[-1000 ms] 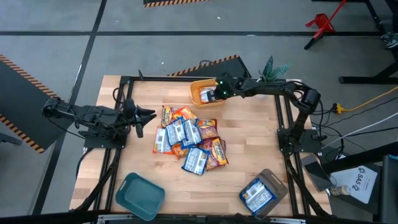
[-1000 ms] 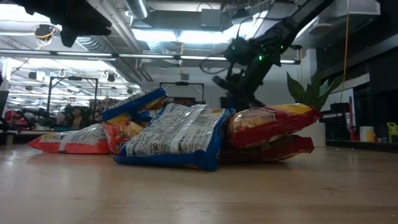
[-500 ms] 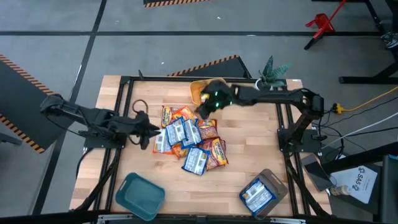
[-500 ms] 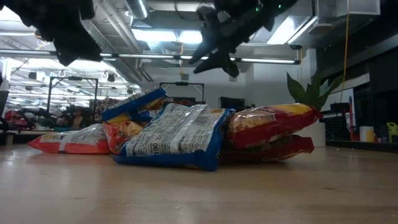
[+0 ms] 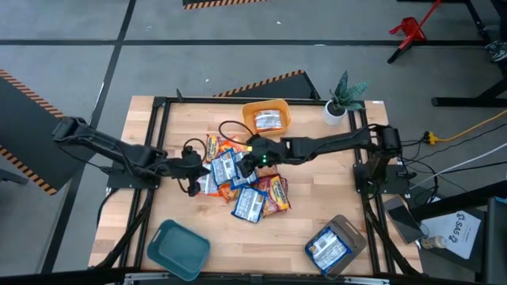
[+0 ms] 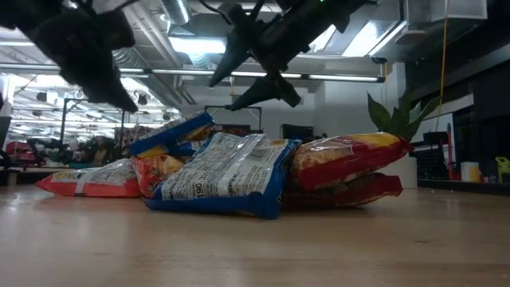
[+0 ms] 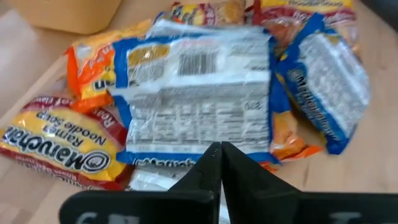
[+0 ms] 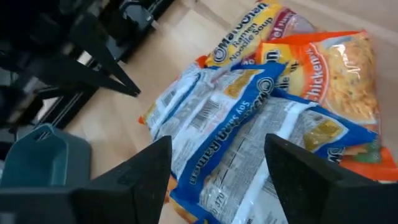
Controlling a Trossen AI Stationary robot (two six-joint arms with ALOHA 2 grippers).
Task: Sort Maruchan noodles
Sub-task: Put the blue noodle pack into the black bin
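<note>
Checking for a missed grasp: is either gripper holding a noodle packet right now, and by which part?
Neither. The left gripper is shut on nothing beside the noodle packets; the right gripper hovers open above them.

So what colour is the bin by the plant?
Orange-yellow bin, clearest in the high view.

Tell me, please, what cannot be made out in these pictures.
- High view: the packets low in the pile, hidden by those on top and by both arms.
- Left wrist view: whether the shut left gripper touches a blue-white packet.
- Low view: the bins, out of sight behind the pile or out of frame.
</note>
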